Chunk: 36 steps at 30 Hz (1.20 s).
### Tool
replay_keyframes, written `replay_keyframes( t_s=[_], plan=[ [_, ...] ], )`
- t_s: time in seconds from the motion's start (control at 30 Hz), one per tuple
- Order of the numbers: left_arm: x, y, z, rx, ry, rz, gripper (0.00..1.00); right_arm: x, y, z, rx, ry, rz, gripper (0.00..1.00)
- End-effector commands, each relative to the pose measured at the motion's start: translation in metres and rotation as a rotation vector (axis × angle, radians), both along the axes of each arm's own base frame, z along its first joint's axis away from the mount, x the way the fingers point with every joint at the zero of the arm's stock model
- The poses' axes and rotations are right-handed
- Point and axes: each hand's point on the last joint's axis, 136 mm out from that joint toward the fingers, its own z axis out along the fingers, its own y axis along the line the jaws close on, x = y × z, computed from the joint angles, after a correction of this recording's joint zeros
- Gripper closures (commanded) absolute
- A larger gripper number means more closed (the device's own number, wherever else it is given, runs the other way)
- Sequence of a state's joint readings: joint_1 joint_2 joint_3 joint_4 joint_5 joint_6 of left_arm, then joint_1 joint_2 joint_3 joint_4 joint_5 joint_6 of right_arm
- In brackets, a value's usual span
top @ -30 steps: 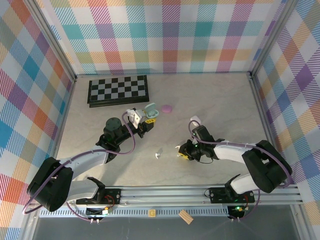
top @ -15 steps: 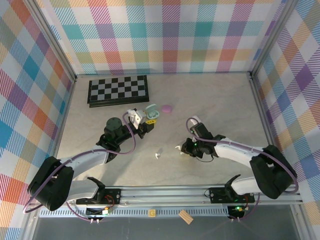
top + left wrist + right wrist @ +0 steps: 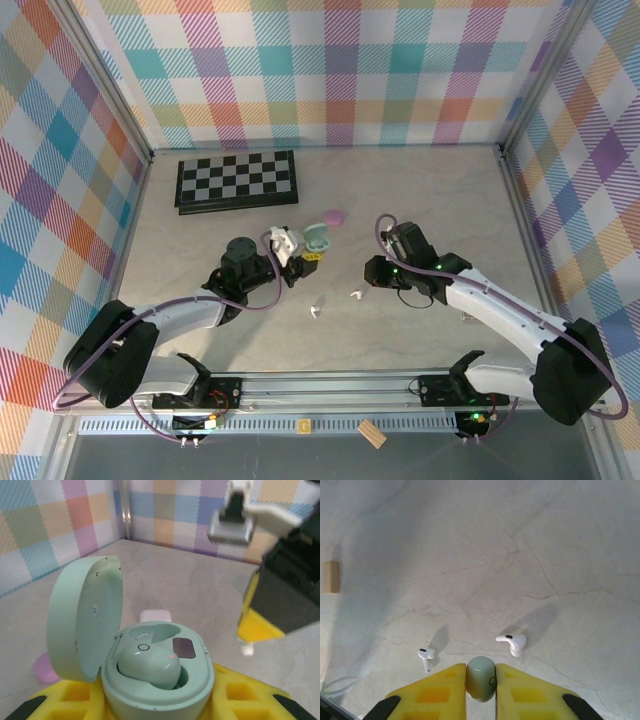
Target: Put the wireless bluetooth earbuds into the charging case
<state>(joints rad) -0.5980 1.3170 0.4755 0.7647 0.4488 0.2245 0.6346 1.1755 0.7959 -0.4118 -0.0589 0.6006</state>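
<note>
My left gripper [image 3: 156, 706] is shut on a mint green charging case [image 3: 165, 680], held well above the table with its lid [image 3: 85, 622] open. One mint earbud [image 3: 149, 665] sits in a well of the case, and the other well is empty. In the top view the case [image 3: 320, 236] is left of centre. My right gripper [image 3: 480, 692] is shut on a second mint earbud [image 3: 480, 677], raised above the table. Two white earbuds [image 3: 512, 642] [image 3: 426, 655] lie on the table below it, and in the top view these white earbuds [image 3: 354, 294] [image 3: 314, 312] lie between the two arms.
A purple pebble-shaped case [image 3: 334, 216] lies just behind the mint case, with a small white case [image 3: 155, 616] farther to the right. A folded chessboard [image 3: 236, 180] lies at the back left. A small wooden block [image 3: 371, 433] rests below the table's front rail.
My right gripper has risen off the table with the mint earbud and moved back, away from the white earbuds. My left gripper has shifted right with the open case.
</note>
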Motion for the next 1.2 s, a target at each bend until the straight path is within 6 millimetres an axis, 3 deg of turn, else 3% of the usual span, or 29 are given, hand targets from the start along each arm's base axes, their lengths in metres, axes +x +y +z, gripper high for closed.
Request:
replay_keyframes(
  t_s=[0.0,0.23,0.43,0.83,1.17],
  plan=[
    [-0.009,-0.008,-0.013,0.060,-0.007,-0.034,0.71,0.000,0.001,0.027,-0.010,-0.091,0.072,0.81],
    [-0.026,-0.033,-0.023,0.072,0.017,-0.134,0.71,0.002,0.012,0.061,0.052,-0.185,0.137,0.81],
    [-0.035,-0.051,-0.027,0.086,0.024,-0.198,0.70,0.000,0.021,0.072,0.090,-0.198,0.180,0.81],
    [-0.037,-0.071,-0.024,0.088,-0.003,-0.240,0.71,-0.003,0.026,0.064,0.079,-0.171,0.229,0.81],
    [-0.036,-0.071,-0.016,0.079,-0.022,-0.234,0.71,-0.003,0.023,0.047,0.030,-0.135,0.236,0.81]
  ],
)
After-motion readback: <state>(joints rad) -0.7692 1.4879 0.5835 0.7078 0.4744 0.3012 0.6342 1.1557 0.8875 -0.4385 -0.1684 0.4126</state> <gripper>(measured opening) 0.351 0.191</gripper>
